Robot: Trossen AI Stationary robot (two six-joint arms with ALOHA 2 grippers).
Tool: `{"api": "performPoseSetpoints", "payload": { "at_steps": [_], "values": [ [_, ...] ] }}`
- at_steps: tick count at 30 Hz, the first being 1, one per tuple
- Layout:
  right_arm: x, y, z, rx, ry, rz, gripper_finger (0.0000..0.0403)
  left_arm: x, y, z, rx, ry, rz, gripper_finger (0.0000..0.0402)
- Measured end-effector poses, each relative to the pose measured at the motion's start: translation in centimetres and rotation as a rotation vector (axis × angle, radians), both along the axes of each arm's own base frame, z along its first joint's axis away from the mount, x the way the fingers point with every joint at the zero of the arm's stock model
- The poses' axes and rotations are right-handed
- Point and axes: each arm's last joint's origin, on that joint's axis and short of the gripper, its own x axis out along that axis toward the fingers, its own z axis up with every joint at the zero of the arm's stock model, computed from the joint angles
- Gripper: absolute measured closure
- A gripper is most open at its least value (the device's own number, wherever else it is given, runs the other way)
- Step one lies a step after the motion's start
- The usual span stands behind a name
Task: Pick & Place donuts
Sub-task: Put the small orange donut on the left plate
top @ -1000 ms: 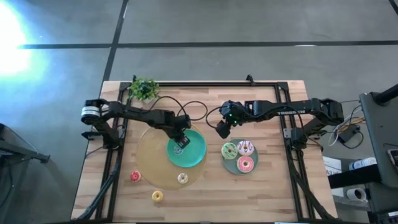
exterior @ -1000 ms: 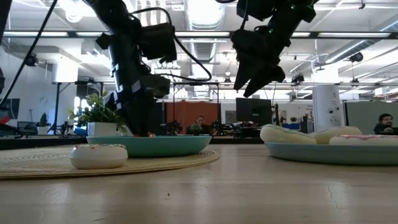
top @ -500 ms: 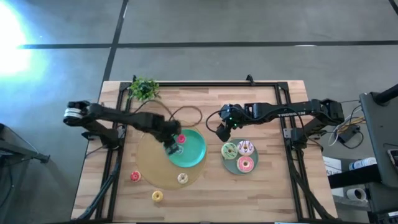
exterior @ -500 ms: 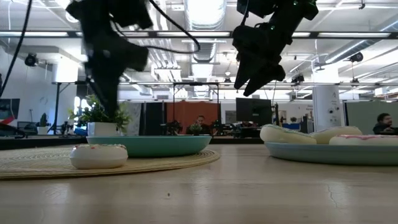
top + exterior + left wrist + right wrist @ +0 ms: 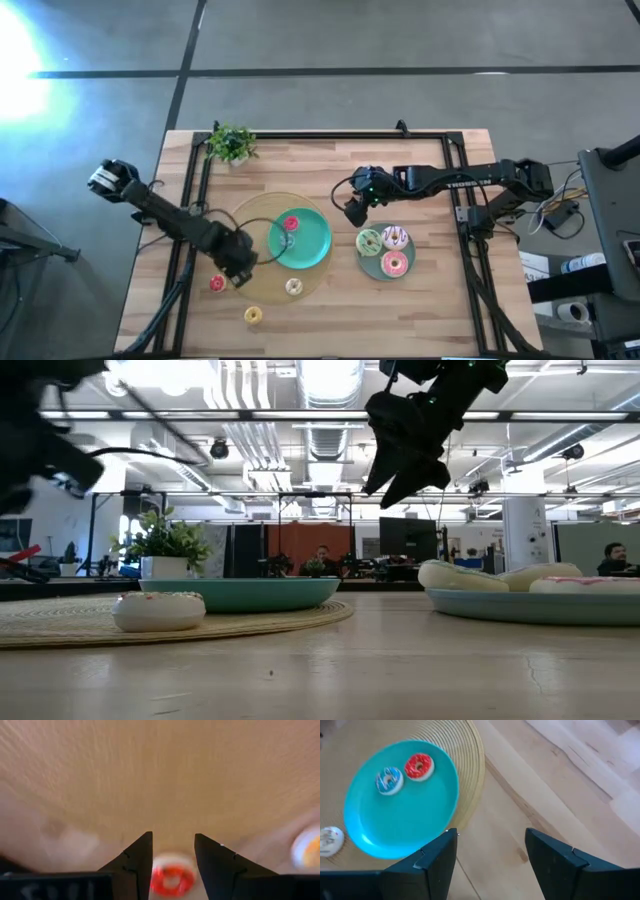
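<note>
My left gripper is open, hovering above a tiny red donut that lies on the bare wood. The teal plate holds another red donut and a blue one. A cream donut rests on the woven mat, and a yellow donut on the table. My right gripper is open, raised between the two plates. The grey-green plate carries green, white-sprinkled and pink donuts.
A small potted plant stands at the table's far left corner. A black frame rail runs along the table's left side under my left arm, and another along the right side. Bare wood lies toward the near edge.
My left gripper has risen off the teal plate and swung toward the table's left and near edge, and it now stands over the red donut on the wood. A red donut now shows on the plate where it was. My right gripper has kept almost still.
</note>
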Motion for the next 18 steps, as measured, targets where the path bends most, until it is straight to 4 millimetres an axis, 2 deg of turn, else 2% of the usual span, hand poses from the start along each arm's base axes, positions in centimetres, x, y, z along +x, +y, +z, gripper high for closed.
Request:
{"api": "performPoseSetpoints", "payload": {
  "at_steps": [5, 10, 18],
  "values": [
    [0.2, 0.0, 0.2, 0.011, -0.032, -0.017, 0.0177, -1.3, -1.1, -0.7, -0.044, 0.117, 0.143, 0.0282],
    [0.2, 0.0, 0.2, 0.027, -0.038, -0.037, 0.0177, -1.4, -1.7, -0.2, -0.007, 0.095, 0.222, 0.0282],
    [0.2, 0.0, 0.2, 0.03, -0.04, -0.04, 0.0177, -2.8, -2.6, -0.8, 0.027, 0.116, 0.133, 0.0282]
  ]
}}
